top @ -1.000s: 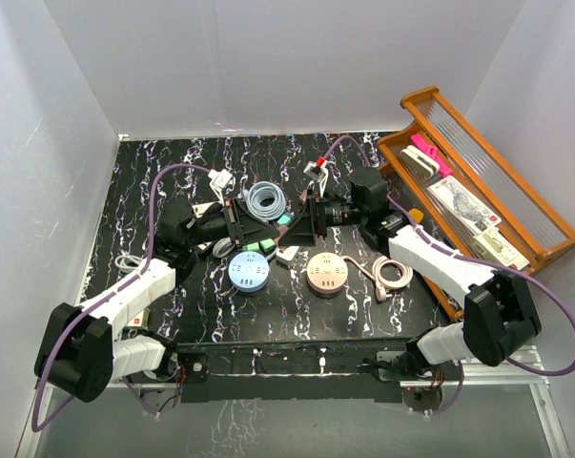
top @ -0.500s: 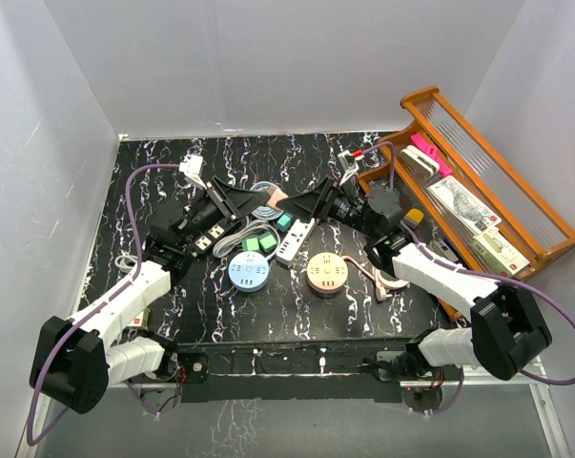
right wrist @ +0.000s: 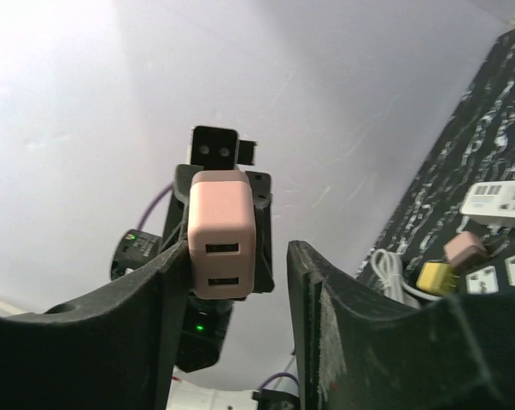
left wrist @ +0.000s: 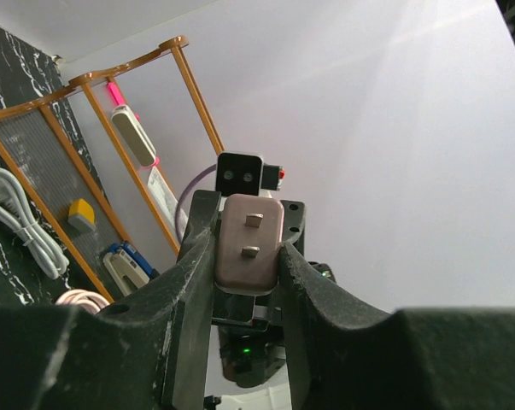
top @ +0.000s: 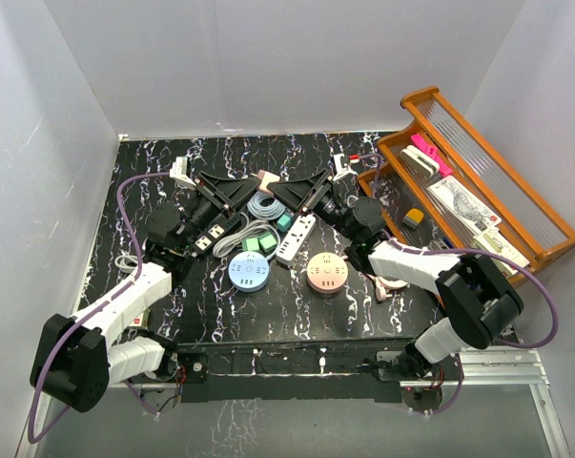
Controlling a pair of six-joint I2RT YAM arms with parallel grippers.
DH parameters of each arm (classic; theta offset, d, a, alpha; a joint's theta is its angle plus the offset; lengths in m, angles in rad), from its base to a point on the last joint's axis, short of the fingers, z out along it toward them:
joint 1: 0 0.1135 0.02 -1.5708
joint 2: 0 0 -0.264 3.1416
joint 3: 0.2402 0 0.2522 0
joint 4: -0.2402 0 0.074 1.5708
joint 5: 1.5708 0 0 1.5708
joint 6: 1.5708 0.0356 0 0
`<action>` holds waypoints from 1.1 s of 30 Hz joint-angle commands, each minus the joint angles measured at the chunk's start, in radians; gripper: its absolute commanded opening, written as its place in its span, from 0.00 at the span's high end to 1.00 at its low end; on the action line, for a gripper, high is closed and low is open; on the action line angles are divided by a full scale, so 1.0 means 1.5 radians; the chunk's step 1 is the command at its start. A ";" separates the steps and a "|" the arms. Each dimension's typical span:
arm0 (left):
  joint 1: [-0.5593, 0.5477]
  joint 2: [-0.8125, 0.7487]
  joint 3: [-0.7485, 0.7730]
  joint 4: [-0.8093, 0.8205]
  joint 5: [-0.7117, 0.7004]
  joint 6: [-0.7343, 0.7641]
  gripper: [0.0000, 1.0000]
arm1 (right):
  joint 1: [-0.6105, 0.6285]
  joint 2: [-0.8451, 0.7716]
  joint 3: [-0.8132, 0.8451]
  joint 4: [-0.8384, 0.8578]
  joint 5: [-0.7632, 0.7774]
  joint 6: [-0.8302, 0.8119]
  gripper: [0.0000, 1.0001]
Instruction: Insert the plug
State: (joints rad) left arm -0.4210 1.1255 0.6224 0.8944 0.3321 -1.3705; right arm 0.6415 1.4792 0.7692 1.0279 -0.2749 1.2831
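Observation:
A pink USB plug adapter (top: 266, 177) is held up in the air above the table's back middle. My left gripper (top: 257, 182) is shut on it. In the left wrist view the plug (left wrist: 249, 256) sits between the fingers with its two prongs facing the camera. My right gripper (top: 280, 189) faces it, tip to tip, and is open. In the right wrist view the plug (right wrist: 223, 231) shows its two USB ports, lying against the left finger (right wrist: 155, 299) with a gap to the right finger (right wrist: 325, 299). A white power strip (top: 297, 239) lies on the table below.
A blue round socket (top: 249, 274) and a pink round socket (top: 326, 274) lie at the near middle. Green adapters (top: 258, 245) and a grey cable coil (top: 265, 203) lie beside the strip. A wooden rack (top: 478, 181) with small items stands at the right.
Both arms have risen higher over the table and tilted up. Their fingertips have come together high over the back middle, with the pink plug now showing between them.

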 commanded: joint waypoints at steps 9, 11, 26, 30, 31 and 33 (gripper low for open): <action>-0.001 -0.023 -0.022 0.071 -0.004 -0.018 1.00 | 0.001 0.066 0.004 0.148 -0.031 0.083 0.72; -0.001 -0.025 -0.027 0.068 0.002 -0.014 1.00 | 0.001 0.068 0.007 0.137 -0.034 0.080 0.73; 0.000 -0.042 -0.038 0.038 0.015 0.038 1.00 | 0.002 0.071 0.041 0.093 -0.052 0.050 0.93; -0.001 -0.074 -0.043 -0.040 -0.002 0.095 0.63 | -0.003 0.025 0.037 -0.031 -0.048 -0.009 1.00; -0.001 -0.087 -0.043 -0.082 -0.018 0.115 0.45 | -0.006 0.005 0.036 -0.080 -0.047 -0.029 1.00; 0.000 -0.119 -0.035 -0.190 -0.052 0.168 0.29 | -0.012 -0.037 0.042 -0.235 -0.043 -0.091 1.00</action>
State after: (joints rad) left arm -0.4160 1.0504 0.5552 0.8078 0.3111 -1.2694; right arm 0.6399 1.5459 0.7895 1.0153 -0.3508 1.3182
